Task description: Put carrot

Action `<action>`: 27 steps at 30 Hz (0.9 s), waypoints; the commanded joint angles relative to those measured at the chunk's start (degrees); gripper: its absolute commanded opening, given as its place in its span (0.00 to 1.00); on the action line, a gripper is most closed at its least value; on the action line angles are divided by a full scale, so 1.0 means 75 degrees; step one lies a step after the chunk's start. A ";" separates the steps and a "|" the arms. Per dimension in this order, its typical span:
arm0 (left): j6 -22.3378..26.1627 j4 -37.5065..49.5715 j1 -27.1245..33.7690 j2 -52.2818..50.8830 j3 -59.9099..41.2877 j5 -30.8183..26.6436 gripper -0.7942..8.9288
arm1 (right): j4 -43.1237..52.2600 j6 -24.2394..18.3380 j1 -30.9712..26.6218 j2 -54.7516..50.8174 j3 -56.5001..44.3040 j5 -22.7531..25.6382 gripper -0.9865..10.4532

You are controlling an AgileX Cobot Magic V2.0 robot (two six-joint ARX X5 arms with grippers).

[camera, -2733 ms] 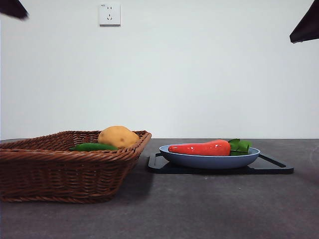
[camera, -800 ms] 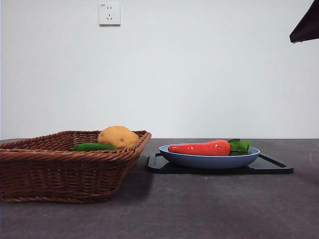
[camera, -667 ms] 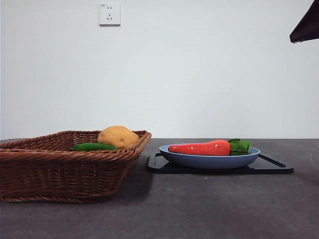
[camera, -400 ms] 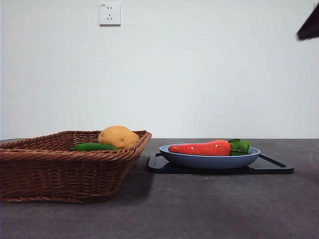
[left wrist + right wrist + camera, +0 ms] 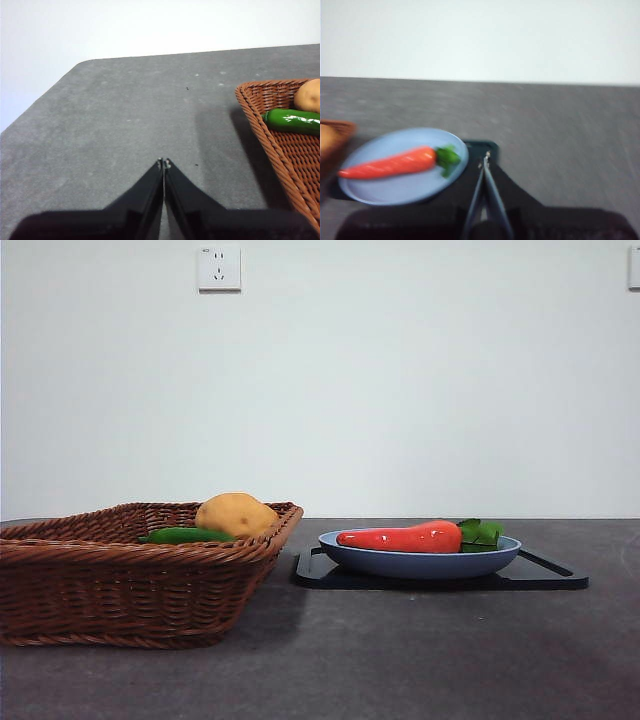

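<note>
Orange-red carrot [image 5: 400,538] lies in blue plate [image 5: 420,563] on black tray [image 5: 555,578], front view showing no arms; left gripper [image 5: 163,162] pinched together beside basket [image 5: 260,122], cropped; right gripper [image 5: 486,157] likewise, picture blurred.

The right gripper [image 5: 485,159] points nearly level with jaws pressed together, well back from the black tray [image 5: 479,148] and the blue plate [image 5: 400,187]. Between its tips and the carrot [image 5: 390,162] lies only open air and bare plate; the leafy tuft is the end nearer the tips. Beyond the plate, away from this gripper, the wicker basket [image 5: 130,575] rises as a wall, with the potato [image 5: 237,514] and green vegetable [image 5: 188,535] inside.

The left gripper [image 5: 163,163], jaws together, faces bare grey table [image 5: 125,120]; the basket's corner stands off to one side of it.
</note>
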 commanded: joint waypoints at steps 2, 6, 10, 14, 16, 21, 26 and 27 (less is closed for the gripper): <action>-0.0050 0.0087 0.0023 -0.0035 -0.0082 -0.0017 0.09 | 0.0099 0.0877 -0.0562 -0.0376 -0.0656 -0.0029 0.09; -0.0050 0.0087 0.0023 -0.0035 -0.0082 -0.0017 0.09 | 0.0102 0.1020 -0.1070 -0.0592 -0.1105 -0.0697 0.09; -0.0050 0.0087 0.0023 -0.0035 -0.0082 -0.0020 0.09 | 0.0099 0.0968 -0.1259 -0.0769 -0.1373 -0.0988 0.09; -0.0050 0.0087 0.0023 -0.0035 -0.0082 -0.0017 0.09 | 0.0099 0.0956 -0.1323 -0.1000 -0.1547 -0.0994 0.09; -0.0050 0.0087 0.0023 -0.0035 -0.0082 -0.0017 0.09 | 0.0105 0.0933 -0.1332 -0.1099 -0.1626 -0.0997 0.09; -0.0050 0.0087 0.0023 -0.0035 -0.0082 -0.0017 0.09 | 0.0102 0.0769 -0.1370 -0.1093 -0.1655 -0.1215 0.09; -0.0050 0.0087 0.0023 -0.0035 -0.0082 -0.0017 0.09 | 0.0146 0.0915 -0.1370 -0.1093 -0.1655 -0.1128 0.09; -0.0050 0.0087 0.0023 -0.0035 -0.0082 -0.0017 0.09 | 0.0149 0.0915 -0.1370 -0.1090 -0.1655 -0.1134 0.09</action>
